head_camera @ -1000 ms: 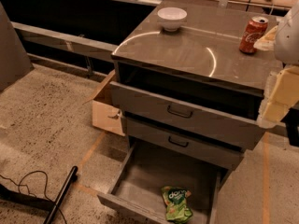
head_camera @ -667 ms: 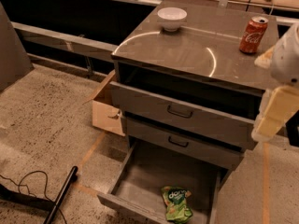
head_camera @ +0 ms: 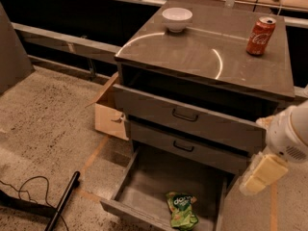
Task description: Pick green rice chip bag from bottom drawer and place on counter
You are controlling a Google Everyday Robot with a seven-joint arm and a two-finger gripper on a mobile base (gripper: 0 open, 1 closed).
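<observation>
The green rice chip bag (head_camera: 181, 210) lies flat inside the open bottom drawer (head_camera: 126, 178), near its front edge and right of the middle. The counter (head_camera: 192, 49) is the glossy grey top of the cabinet, with a curved light reflection. My gripper (head_camera: 259, 174) hangs from the white arm at the right edge of the view. It is beside the cabinet's right side, at about the middle drawer's height. It is above and to the right of the bag and apart from it.
A red soda can (head_camera: 260, 36) stands at the counter's back right and a white bowl (head_camera: 176, 19) at its back left. The two upper drawers (head_camera: 187, 119) stick out a little. A cardboard box (head_camera: 108, 114) sits left of the cabinet. A black rod and cable (head_camera: 62, 202) lie on the floor.
The arm and gripper have moved down, from beside the counter's right edge to the level of the middle drawer. The bag, can and bowl have not moved.
</observation>
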